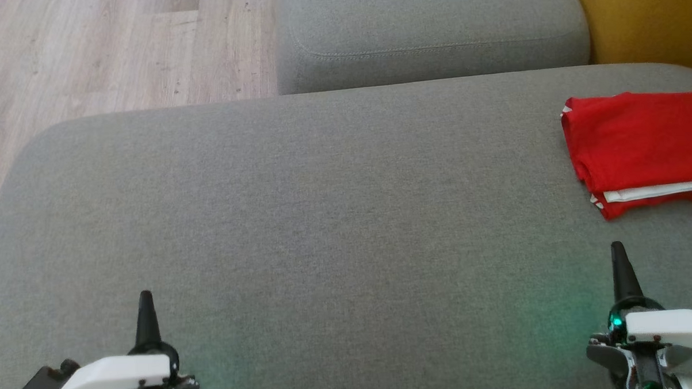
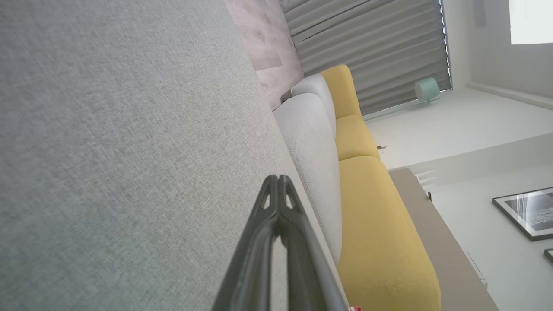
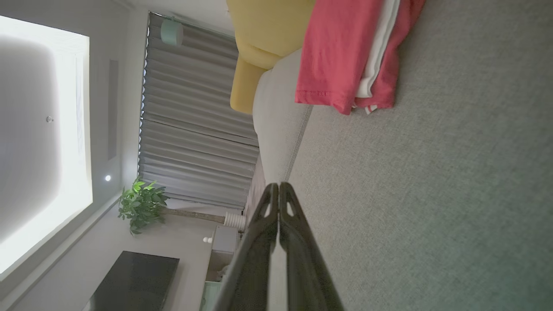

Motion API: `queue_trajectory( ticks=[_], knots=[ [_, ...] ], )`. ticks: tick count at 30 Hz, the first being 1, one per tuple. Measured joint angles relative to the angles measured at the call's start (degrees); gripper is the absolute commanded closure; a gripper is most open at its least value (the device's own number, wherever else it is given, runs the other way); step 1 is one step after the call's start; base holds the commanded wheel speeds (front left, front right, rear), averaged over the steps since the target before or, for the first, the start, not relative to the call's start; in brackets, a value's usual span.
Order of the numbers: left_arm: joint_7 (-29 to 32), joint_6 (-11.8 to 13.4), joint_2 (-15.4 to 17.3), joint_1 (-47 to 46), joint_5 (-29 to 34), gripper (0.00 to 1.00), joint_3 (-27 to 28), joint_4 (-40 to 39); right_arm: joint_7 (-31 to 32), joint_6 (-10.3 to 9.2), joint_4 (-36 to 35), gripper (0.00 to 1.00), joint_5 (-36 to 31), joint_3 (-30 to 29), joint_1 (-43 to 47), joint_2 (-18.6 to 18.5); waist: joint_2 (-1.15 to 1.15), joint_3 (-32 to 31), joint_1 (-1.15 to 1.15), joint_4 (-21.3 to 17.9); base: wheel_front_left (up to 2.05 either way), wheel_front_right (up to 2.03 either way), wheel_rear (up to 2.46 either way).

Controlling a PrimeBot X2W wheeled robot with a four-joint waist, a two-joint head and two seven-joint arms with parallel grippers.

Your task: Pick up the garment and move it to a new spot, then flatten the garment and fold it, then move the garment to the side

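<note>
in the head view the red garment [image 1: 638,144] lies folded at the far right of the grey cushion [image 1: 324,218], so we judge the task almost complete. the left pincer [image 1: 146,308] and the right pincer [image 1: 619,268] are clenched and carry nothing. in the left wrist view the fingertips [image 2: 272,190] meet over bare cushion. in the right wrist view the garment [image 3: 337,52] lies apart from the clenched pincer.
</note>
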Motion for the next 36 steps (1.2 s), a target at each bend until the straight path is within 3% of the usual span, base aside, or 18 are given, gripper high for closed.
queue_trajectory(
  ticks=[26, 36],
  knots=[
    [4.6, -3.0, -0.1, -3.8, -19.4, 1.00, 5.3, 2.5, 4.4, 0.00, 1.5, 1.00, 18.0, -2.4, -4.6, -0.1, 0.00, 0.4, 0.00, -1.1, 0.00, 0.00, 0.00],
    [4.8, -3.0, -0.3, -4.1, -19.6, 1.00, 5.5, 2.6, 4.7, 0.00, 1.6, 1.00, 18.3, -2.6, -4.6, -0.1, 0.00, 0.4, 0.00, -1.1, 0.00, 0.00, 0.00]
  ],
)
